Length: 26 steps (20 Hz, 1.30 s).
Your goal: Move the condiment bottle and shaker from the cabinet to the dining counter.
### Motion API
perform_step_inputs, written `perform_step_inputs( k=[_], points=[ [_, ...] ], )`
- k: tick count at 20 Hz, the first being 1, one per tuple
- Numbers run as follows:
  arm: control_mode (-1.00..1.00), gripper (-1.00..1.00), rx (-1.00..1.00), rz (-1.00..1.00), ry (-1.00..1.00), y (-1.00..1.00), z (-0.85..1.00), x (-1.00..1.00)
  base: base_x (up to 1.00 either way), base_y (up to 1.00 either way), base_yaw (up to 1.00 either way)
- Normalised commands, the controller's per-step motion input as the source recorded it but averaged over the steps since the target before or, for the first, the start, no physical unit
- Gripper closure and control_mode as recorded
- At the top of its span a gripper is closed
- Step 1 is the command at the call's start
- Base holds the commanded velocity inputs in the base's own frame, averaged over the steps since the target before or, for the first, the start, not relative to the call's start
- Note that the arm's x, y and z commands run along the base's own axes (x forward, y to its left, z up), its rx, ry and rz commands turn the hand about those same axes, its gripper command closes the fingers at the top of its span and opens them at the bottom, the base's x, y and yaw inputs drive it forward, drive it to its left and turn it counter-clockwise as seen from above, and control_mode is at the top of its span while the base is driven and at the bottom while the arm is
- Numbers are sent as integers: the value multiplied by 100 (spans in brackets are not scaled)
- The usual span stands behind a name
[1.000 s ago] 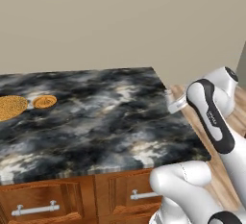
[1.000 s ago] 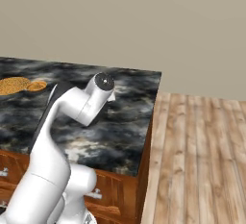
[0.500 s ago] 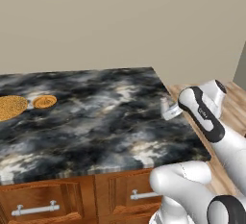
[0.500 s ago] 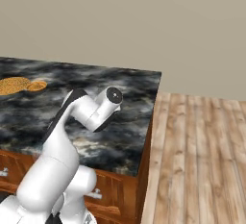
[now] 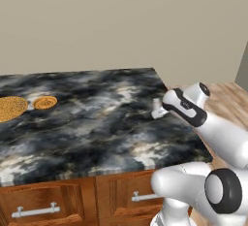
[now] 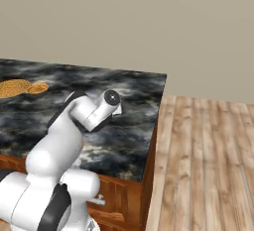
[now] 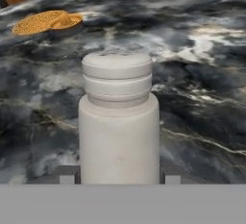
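Two flat golden-orange rounds lie at the table's far left, while the fingers clasp the shaker above its right side, so setting it down and the bottle's transfer apparently remain.

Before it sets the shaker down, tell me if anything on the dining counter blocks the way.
Nothing visible does. The shaker sits in the claw over bare dining counter; the two golden-orange round things lie far off near the other end.

Pale grey-white cylindrical shaker: base cut off at hand view bottom. Black-and-grey marbled stone bench: left part cut by frame edge. Larger flat golden-orange round disc: partly cropped.
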Motion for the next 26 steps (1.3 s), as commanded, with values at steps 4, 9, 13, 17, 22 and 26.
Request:
perform_step_inputs(
  k=[4, 9, 13, 17, 22, 26],
  points=[
    [-100, 100, 0, -19, 2, 15, -14, 48, 0, 0, 0],
    [-100, 100, 0, -11, 6, 3, -9, 24, 0, 0, 0],
    [-100, 100, 0, 0, 5, 0, -25, 9, 0, 0, 0],
    [-100, 100, 0, 6, 0, 1, -25, 16, 0, 0, 0],
    [-100, 100, 0, 10, 0, 0, -33, 18, 0, 0, 0],
    [-100, 100, 0, 9, 3, 0, -27, 14, 0, 0, 0]
  ],
)
